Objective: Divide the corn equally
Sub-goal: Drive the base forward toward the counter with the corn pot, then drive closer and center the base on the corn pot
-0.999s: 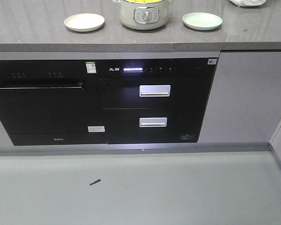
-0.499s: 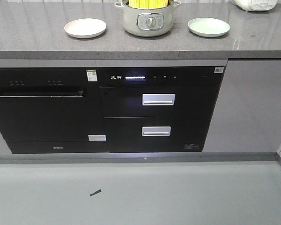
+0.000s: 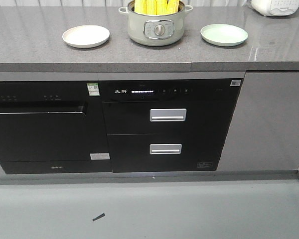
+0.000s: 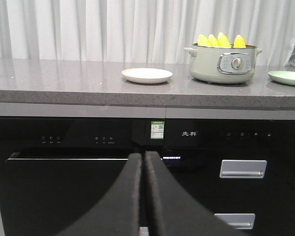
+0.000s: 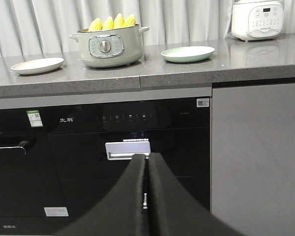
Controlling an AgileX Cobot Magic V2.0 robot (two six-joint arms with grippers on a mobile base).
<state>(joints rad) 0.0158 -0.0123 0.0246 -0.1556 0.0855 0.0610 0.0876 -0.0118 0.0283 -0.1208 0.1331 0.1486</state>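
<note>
Several yellow cobs of corn [image 3: 156, 6] [image 4: 220, 40] [image 5: 112, 22] stand upright in a pale green pot [image 3: 156, 27] [image 4: 221, 63] [image 5: 108, 46] at the back of the grey countertop [image 3: 30, 45]. A cream plate [image 3: 85, 36] [image 4: 146, 75] [image 5: 37, 65] lies left of the pot, a light green plate [image 3: 224, 34] [image 5: 187, 53] [image 4: 287, 77] right of it. My left gripper [image 4: 143, 155] is shut and empty, low in front of the black appliance fronts. My right gripper [image 5: 147, 156] is shut too, also well below the counter. Neither gripper shows in the front view.
Under the counter are a black dishwasher [image 3: 45, 129] and a black unit with two silver drawer handles [image 3: 167, 115]. A white rice cooker [image 5: 257, 18] stands at the counter's far right. A grey cabinet door [image 3: 269, 119] is at the right; a dark scrap [image 3: 98, 217] lies on the floor.
The front view has shifted: the counter, pot and plates now sit lower in the frame and more of the corn shows. Nothing on the counter has moved.
</note>
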